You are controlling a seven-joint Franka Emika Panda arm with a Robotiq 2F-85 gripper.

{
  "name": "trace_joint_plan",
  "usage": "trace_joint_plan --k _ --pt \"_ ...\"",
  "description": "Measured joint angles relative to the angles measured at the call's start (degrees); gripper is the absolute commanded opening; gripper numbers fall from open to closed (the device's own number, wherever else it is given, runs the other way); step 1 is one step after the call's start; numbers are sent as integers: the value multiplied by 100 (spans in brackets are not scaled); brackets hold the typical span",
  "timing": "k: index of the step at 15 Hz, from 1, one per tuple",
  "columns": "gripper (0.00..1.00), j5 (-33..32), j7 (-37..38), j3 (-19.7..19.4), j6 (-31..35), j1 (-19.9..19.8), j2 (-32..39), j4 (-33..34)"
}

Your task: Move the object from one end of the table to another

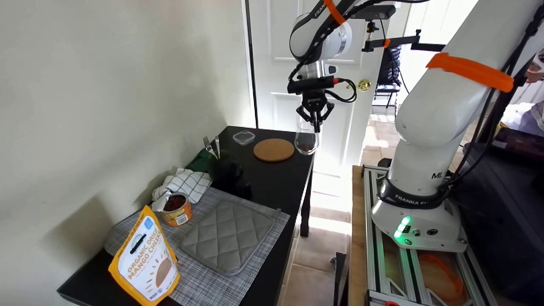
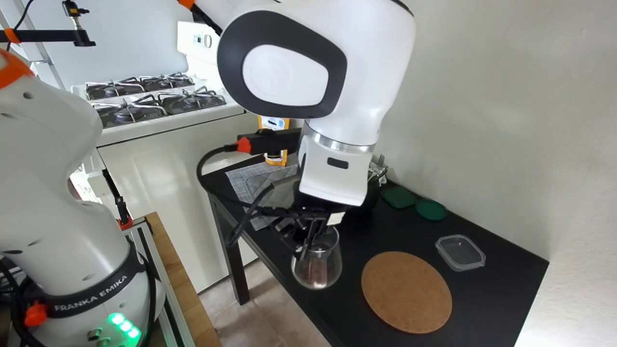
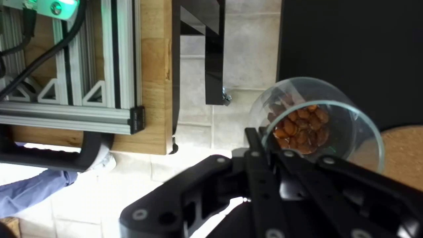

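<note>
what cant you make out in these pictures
Count of brown pieces in the glass tumbler: wrist view, upper ones cover lower ones.
Where exactly the hand grips it: wrist view, dark and blurred.
Fine print on the tin: in an exterior view, too small.
Outline of the dark container: in an exterior view, lost against the black table.
Wearer of the blue trousers: wrist view, cut off by the left edge.

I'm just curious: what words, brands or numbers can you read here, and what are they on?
"ORGANIC DRIED MANGO CHEEKS": yellow pouch
"FRANKA EMIKA": robot's dark base collar
"FRAN", the rest not visible: upper arm
"ML", possibly with more hidden: white lower arm
Too small or blurred: the pouch's fine print, the tin's label, the stove's panel. No number is readable.
</note>
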Motion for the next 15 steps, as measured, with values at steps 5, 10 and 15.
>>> trace_joint_plan --k 5,10,15 --pt "1 145 -4 -1 661 157 606 830" --pt "1 808 -174 5 713 684 1327 1894" --pt "5 902 -183 -33 683 816 1625 2216"
